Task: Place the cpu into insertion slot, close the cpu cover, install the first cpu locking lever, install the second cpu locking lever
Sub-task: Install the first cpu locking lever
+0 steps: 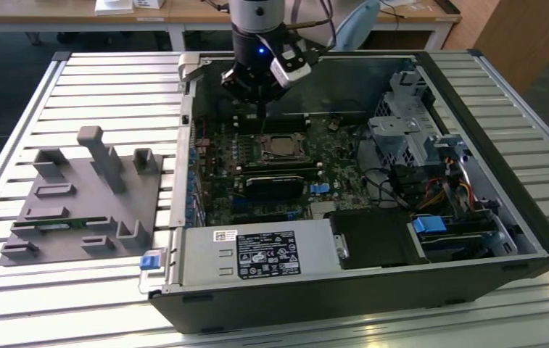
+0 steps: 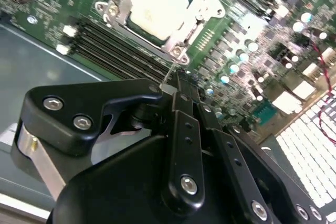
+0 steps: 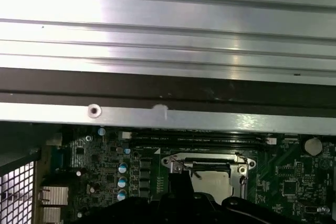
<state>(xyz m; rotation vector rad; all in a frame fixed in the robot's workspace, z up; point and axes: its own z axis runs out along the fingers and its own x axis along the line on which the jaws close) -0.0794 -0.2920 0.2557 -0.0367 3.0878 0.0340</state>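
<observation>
Judging by how things lie, the work stands at the locking-lever stage. The cpu (image 2: 157, 6) sits in its socket on the motherboard (image 2: 47, 3), with the cpu cover (image 2: 173, 45) lying flat as a silvery frame around it. The claw (image 2: 177, 80) hangs just beside the cover's corner, fingers drawn together at a thin silvery lever wire (image 2: 169, 73). Whether they truly pinch that wire I cannot tell, nor which lever it is. Working so slim and springy a wire calls for a sure hold and a steady press beside the cover.
</observation>
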